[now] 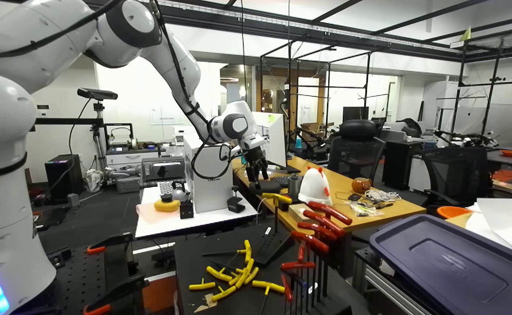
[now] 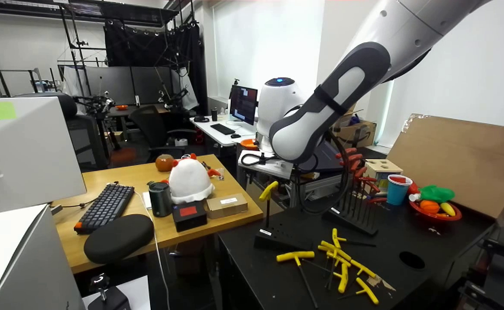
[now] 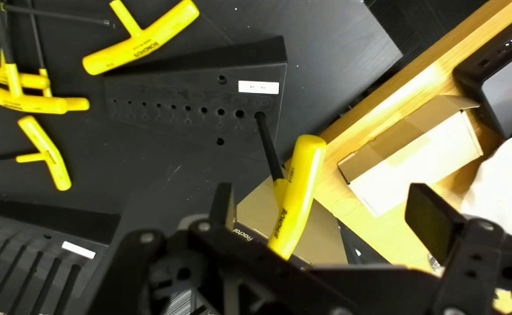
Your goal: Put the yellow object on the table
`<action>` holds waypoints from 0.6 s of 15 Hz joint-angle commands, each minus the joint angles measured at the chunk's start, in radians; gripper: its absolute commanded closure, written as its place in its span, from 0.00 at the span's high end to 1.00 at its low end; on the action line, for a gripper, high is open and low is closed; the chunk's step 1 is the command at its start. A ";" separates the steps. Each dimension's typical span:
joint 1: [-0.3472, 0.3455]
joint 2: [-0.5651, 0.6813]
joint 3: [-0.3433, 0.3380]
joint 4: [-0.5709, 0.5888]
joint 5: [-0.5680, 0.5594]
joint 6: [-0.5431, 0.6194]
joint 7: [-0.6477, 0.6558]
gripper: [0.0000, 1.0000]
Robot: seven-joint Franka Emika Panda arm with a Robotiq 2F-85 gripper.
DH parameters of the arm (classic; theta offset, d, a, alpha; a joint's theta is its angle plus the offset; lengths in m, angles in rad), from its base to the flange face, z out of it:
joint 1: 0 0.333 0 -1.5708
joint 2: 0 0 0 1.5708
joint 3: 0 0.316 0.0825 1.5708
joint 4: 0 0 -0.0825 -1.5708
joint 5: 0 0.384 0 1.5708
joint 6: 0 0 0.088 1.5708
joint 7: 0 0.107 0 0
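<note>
A yellow T-handled hex key stands upright in a black slotted holder on the black table (image 2: 252, 254). Its yellow handle shows in both exterior views (image 1: 278, 197) (image 2: 269, 190) and in the wrist view (image 3: 297, 192). Its shaft sits in the end hole of the holder (image 1: 273, 245) (image 2: 282, 239) (image 3: 151, 83). Several other yellow T-handled keys (image 1: 238, 280) (image 2: 295, 256) (image 3: 142, 43) lie loose on the table. My gripper (image 1: 257, 175) (image 3: 324, 203) is open and empty above the upright key. In the wrist view the handle appears between the fingers, nearer the left one.
Red-handled keys (image 1: 321, 223) (image 2: 355, 165) stand in a second holder (image 3: 33, 262). The wooden desk (image 2: 230, 185) beside the table bears a cardboard box (image 2: 227, 206), a mug (image 2: 160, 200) and a white plush toy (image 2: 189, 181). A red bowl (image 2: 435, 215) holds toy food.
</note>
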 commanded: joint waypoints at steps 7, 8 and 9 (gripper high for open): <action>-0.196 0.078 0.132 0.180 -0.052 -0.133 0.047 1.00; -0.221 0.095 0.152 0.205 -0.046 -0.143 0.043 1.00; -0.236 0.111 0.165 0.227 -0.045 -0.151 0.045 1.00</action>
